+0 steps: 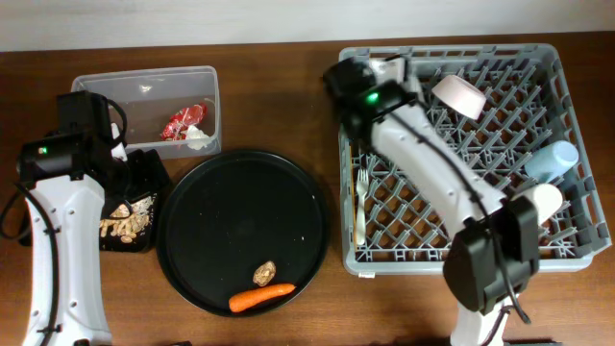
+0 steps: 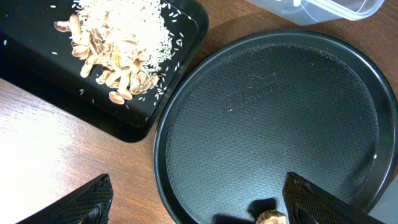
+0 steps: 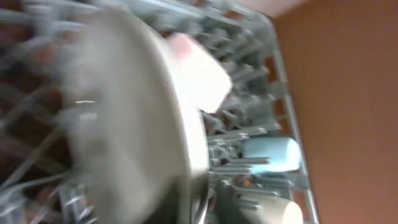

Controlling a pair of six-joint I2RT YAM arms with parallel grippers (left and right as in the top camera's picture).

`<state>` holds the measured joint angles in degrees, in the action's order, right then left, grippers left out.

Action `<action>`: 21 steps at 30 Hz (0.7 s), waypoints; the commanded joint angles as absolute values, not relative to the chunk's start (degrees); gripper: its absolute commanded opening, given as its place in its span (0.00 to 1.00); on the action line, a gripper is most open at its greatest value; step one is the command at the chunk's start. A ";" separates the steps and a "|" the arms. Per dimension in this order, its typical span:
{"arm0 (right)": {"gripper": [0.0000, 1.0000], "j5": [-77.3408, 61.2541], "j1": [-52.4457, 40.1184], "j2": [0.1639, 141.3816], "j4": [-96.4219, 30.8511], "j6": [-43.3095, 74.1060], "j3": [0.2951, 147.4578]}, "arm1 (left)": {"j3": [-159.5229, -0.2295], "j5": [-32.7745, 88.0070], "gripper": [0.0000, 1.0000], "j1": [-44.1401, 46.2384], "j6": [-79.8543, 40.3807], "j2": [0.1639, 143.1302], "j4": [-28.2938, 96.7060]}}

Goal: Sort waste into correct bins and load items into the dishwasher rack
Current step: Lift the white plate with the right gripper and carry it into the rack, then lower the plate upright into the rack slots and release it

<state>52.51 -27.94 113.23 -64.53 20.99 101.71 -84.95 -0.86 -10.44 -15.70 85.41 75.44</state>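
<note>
My left gripper (image 2: 199, 199) is open above the round tray's left rim, beside the shallow black tray (image 1: 144, 245) holding beige food scraps (image 2: 118, 43). A small brown lump (image 2: 272, 218) lies by its right finger. The lump (image 1: 265, 273) and an orange carrot (image 1: 261, 299) lie on the round tray. The clear tub (image 1: 216, 106) holds a red wrapper (image 1: 183, 122) and white tissue (image 1: 199, 138). My right gripper (image 1: 344, 82) is at the grey rack's (image 1: 577, 125) far left corner, partly open around a white plate (image 3: 124, 124) on edge.
The rack holds a cream bowl (image 1: 459, 94), a light-blue cup (image 1: 553, 160), a white cup (image 1: 544, 202) and pale cutlery (image 1: 361, 207). The large round black tray (image 1: 240, 202) lies between the bins and the rack. The right wrist view is blurred.
</note>
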 commanded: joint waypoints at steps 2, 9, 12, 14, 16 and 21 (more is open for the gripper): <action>0.80 51.18 -32.80 113.03 -66.70 22.00 101.21 | -84.36 -0.64 0.87 -10.66 -16.25 85.06 75.53; 0.77 44.29 -28.01 102.08 -71.72 29.02 101.21 | -84.36 -0.62 0.87 -10.66 -16.25 85.06 75.53; 0.63 37.76 -21.32 99.46 -71.66 29.02 101.21 | -84.36 -0.64 0.87 -10.66 -16.25 85.06 75.53; 0.28 33.54 -15.27 98.52 -71.81 28.99 101.21 | -84.36 -0.64 0.87 -10.66 -16.25 85.06 75.53; 0.11 29.78 -10.26 98.52 -72.10 28.10 101.21 | -84.36 -0.64 0.87 -10.66 -16.25 85.06 75.50; 0.10 9.04 -0.30 101.60 -71.83 16.88 101.19 | -84.36 -0.64 0.87 -10.66 -16.25 85.06 75.48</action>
